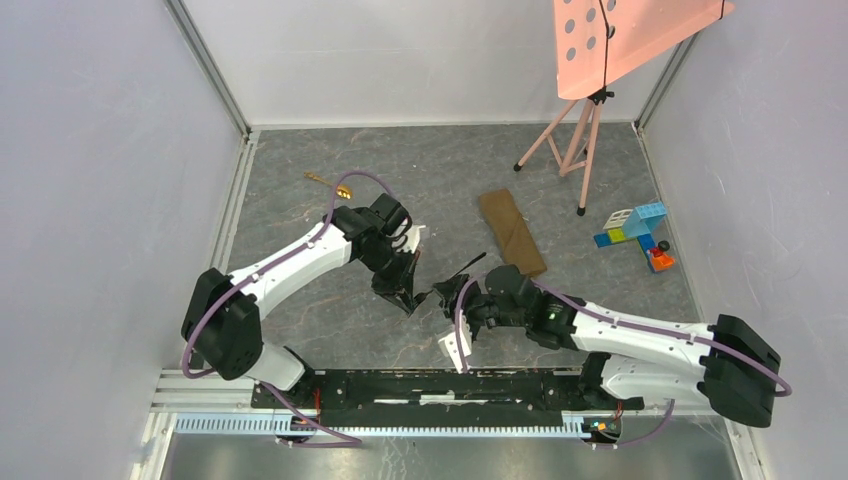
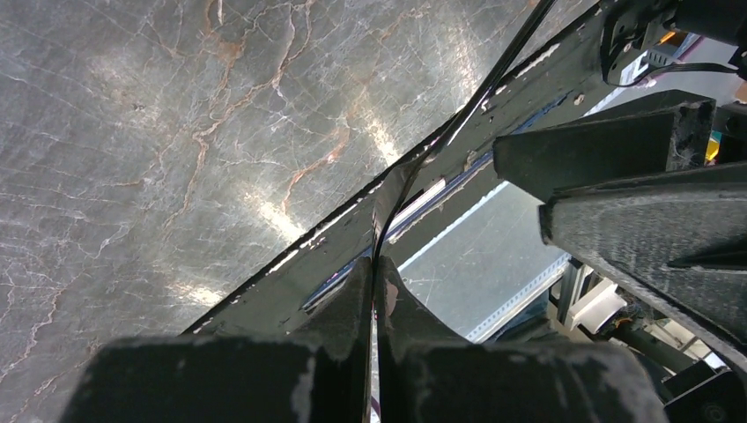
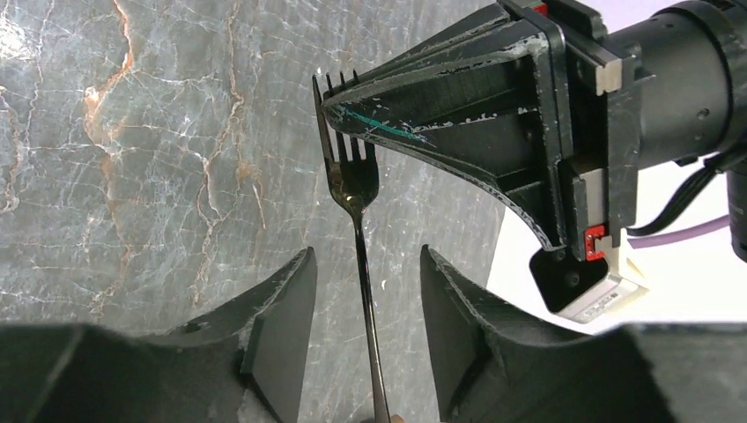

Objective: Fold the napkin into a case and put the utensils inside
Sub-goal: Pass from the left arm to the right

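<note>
Left gripper (image 2: 374, 273) is clamping the black fork (image 3: 356, 189); right gripper (image 3: 366, 264), half open, is straddling its handle for a handover. Next, probably: closing, then carrying it toward two o'clock to the case (image 1: 511, 232).

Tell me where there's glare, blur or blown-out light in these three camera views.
Top external: even light, faint shadows under the arms, no glare. Left wrist: bright glare streaks on the table; the fingers of the left gripper are out of focus. Right wrist: the fork is sharp, the fingers of the right gripper are soft, the lower right is blown out white.
</note>
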### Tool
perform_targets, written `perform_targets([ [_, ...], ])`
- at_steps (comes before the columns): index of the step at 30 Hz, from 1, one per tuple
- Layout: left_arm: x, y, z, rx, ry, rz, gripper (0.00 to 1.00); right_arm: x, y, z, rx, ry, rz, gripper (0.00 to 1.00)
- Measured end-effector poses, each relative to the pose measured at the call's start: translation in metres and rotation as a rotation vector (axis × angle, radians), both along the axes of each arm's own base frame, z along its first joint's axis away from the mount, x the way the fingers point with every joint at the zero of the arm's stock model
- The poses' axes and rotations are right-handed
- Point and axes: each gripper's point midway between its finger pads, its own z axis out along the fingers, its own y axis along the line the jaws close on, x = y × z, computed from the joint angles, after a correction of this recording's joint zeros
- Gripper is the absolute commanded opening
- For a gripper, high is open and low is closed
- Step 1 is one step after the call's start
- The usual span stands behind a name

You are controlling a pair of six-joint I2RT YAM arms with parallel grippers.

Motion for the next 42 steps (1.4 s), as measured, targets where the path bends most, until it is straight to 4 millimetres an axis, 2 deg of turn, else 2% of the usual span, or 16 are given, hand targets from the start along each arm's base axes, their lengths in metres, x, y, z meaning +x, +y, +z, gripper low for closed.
perform_targets([
  [2, -0.002, 0.000, -0.002, 0.004, 0.007, -0.005, 0.02, 0.000, 0.003, -0.004, -0.020, 0.004, 0.005, 0.44],
  [6, -0.006, -0.001, -0.003, 0.001, 0.018, -0.014, 0.02, 0.004, 0.009, -0.009, -0.055, 0.010, -0.005, 0.43],
  [15, -0.012, 0.000, -0.007, 0.003, 0.040, -0.022, 0.02, 0.007, 0.015, -0.019, -0.118, 0.007, -0.034, 0.29],
  [34, -0.018, 0.003, -0.012, 0.015, 0.059, -0.023, 0.02, 0.006, 0.015, -0.032, -0.184, 0.012, -0.060, 0.28],
  [42, -0.019, 0.003, -0.012, 0.013, 0.060, -0.028, 0.02, 0.004, 0.017, -0.036, -0.189, 0.033, -0.066, 0.16],
])
